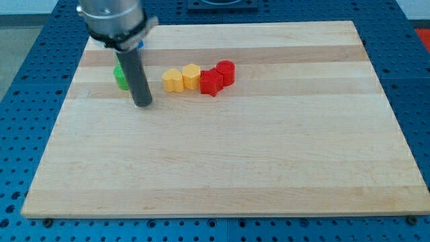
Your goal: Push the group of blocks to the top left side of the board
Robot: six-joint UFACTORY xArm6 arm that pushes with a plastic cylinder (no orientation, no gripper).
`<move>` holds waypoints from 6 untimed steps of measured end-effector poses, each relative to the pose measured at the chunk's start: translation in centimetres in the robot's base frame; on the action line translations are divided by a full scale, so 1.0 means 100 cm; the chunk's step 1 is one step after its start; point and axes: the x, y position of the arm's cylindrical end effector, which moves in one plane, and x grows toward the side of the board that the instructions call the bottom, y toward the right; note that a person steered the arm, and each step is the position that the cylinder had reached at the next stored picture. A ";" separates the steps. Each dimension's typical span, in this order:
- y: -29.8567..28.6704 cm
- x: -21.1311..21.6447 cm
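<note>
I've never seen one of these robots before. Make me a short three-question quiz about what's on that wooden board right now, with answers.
1. True or false: the two yellow blocks touch each other.
2. Which block sits nearest my tip? A) green block B) red blocks C) yellow blocks
3. Fill in: the row of yellow and red blocks lies to the view's ____ of my tip.

Key: 1. True, they sit side by side. 2. A, the green one is just to the view's left of the rod, partly hidden by it. 3. Right. A blue block peeks out behind the rod too, mostly hidden.
</note>
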 end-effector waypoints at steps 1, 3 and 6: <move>-0.014 -0.018; -0.025 0.011; -0.036 -0.047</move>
